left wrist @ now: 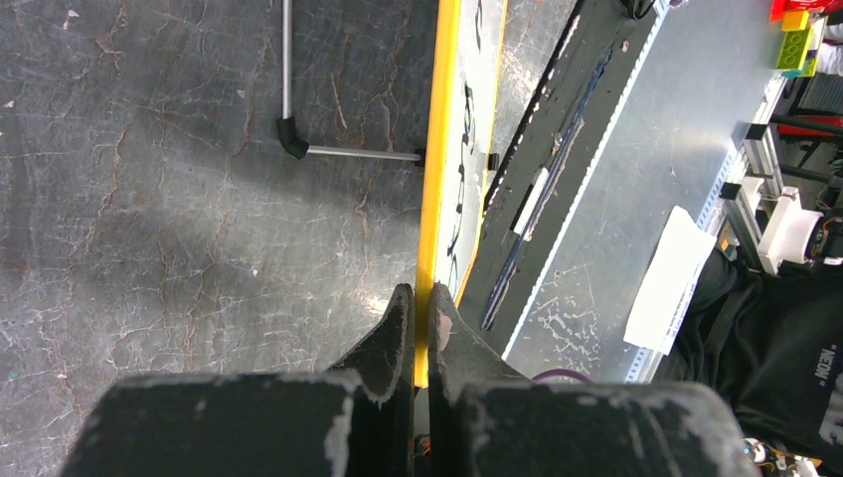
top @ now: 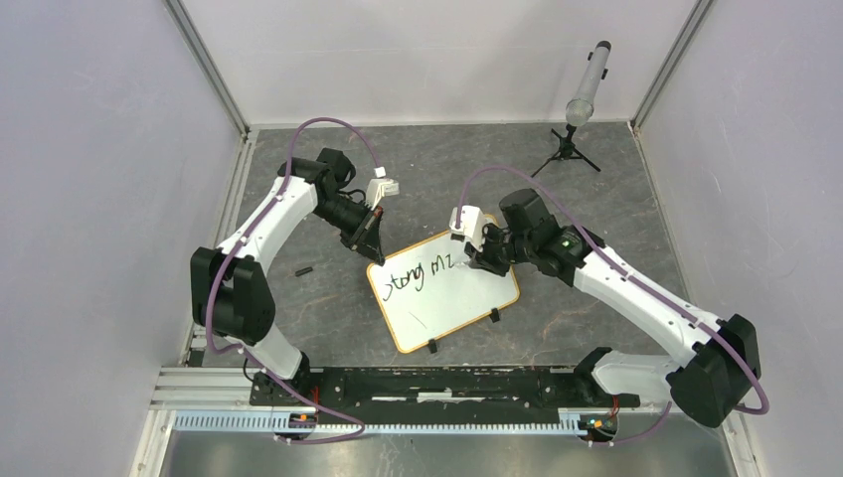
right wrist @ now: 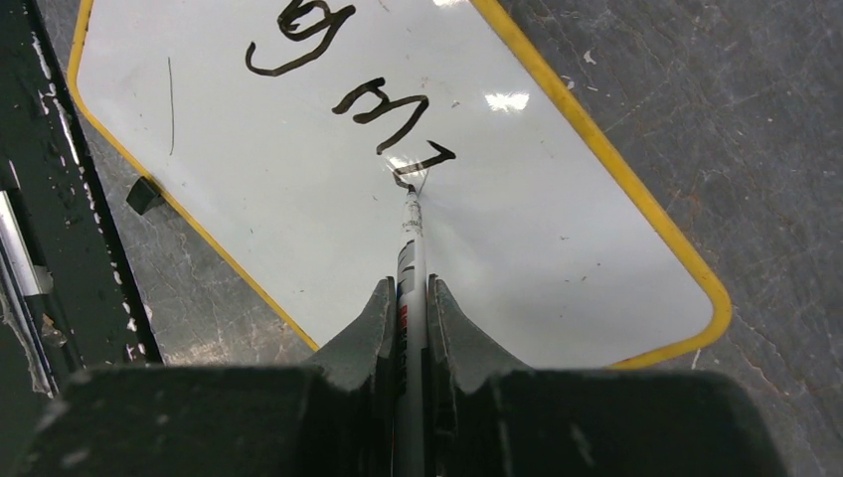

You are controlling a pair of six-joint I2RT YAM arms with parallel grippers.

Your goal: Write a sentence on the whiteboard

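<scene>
Grey tabletop [top: 328,308]: left claw [left wrist: 420,303] pinches whiteboard [top: 447,298] frame; right claw [right wrist: 408,296] clamps marker [right wrist: 409,238], tip on whiteboard

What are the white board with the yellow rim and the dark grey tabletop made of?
White board with yellow rim: glossy, smooth, probably coated; lamp glints show. Dark grey tabletop: matt, veined like stone, maybe a printed mat.

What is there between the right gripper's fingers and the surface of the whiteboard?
A marker: the right gripper clamps it, and its tip touches the whiteboard at a black stroke. The right wrist view shows this.
</scene>
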